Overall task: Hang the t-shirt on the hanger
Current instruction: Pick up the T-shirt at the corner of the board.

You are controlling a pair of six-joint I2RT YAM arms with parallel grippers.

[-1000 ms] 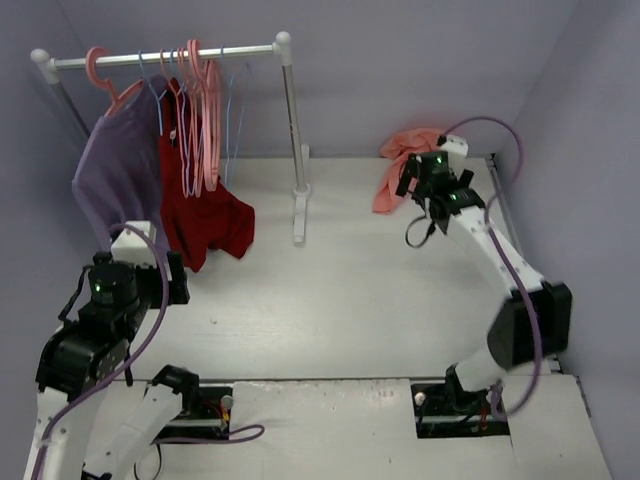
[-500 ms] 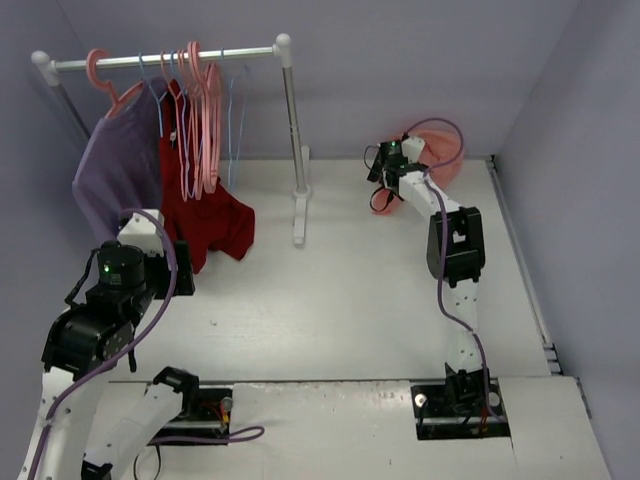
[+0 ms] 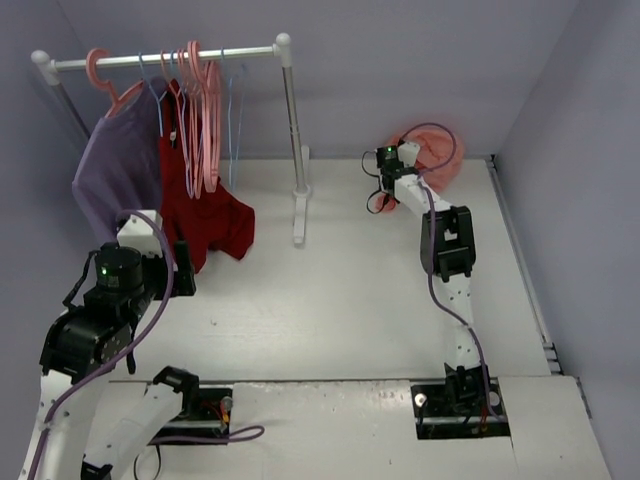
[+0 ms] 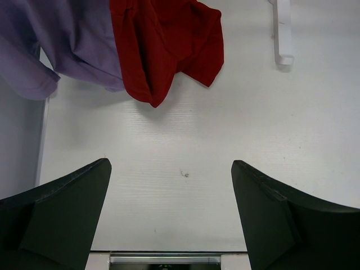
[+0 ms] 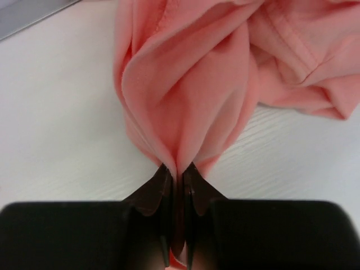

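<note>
Straightened out toward the upper right, right gripper [image 5: 175, 171] pinches a seemingly thin t-shirt [image 5: 191, 84] fold; lift slowly so it holds.

The left gripper [image 4: 170, 164] hangs, jaws spread wide, over the white wood-grain counter [image 4: 185, 140]. At the counter's left edge drapes a lavender-purple cloth shirt [image 4: 50, 39], with a dark red cloth garment [image 4: 169, 39] just beside it.

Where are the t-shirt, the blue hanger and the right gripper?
t-shirt [image 5: 191, 84]: right wrist view, bunched fold.
hanger [image 3: 238, 120]: top external view, its hanging wire side.
right gripper [image 5: 176, 171]: right wrist view, between its closed fingertips.
</note>
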